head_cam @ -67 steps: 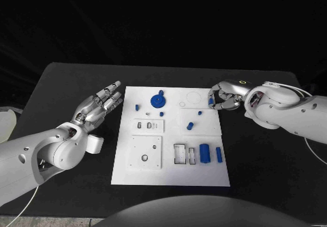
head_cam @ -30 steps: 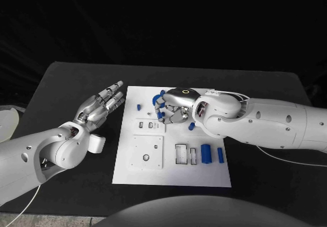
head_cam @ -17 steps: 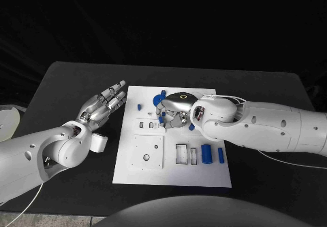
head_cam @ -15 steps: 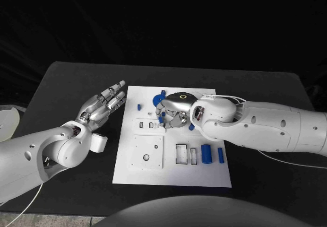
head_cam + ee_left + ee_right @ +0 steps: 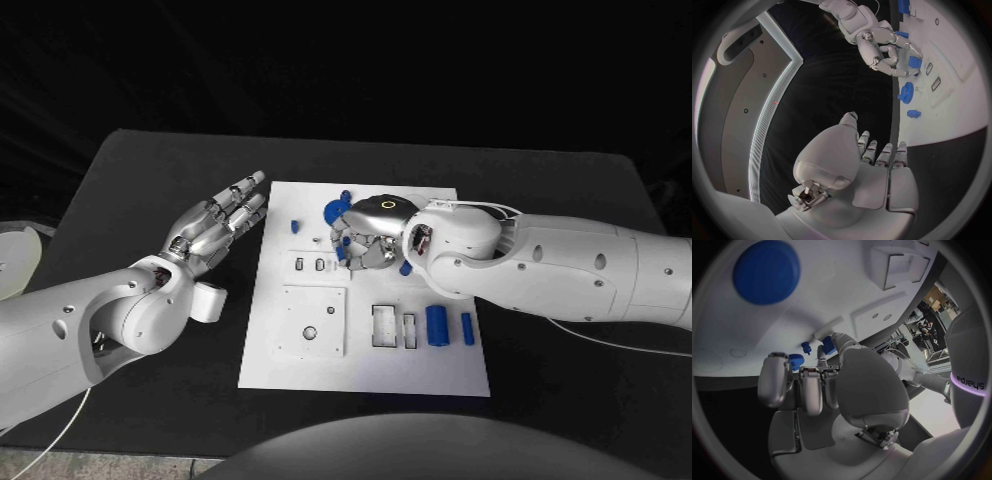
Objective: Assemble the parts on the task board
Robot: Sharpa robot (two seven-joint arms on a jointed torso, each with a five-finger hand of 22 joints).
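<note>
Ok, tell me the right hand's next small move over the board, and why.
Probably lower the right hand a little and set the small blue part at its fingertips into its seat on the task board. The hand is curled over the board's upper middle beside the round blue gear; I cannot tell whether the part is seated. The left hand is open, off the board.

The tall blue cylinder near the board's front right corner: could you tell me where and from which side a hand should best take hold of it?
Judging by its pose, grip the tall blue cylinder across its long sides, coming from above. It lies flat with narrow parts close on either side, so slim fingertips suit.
</note>
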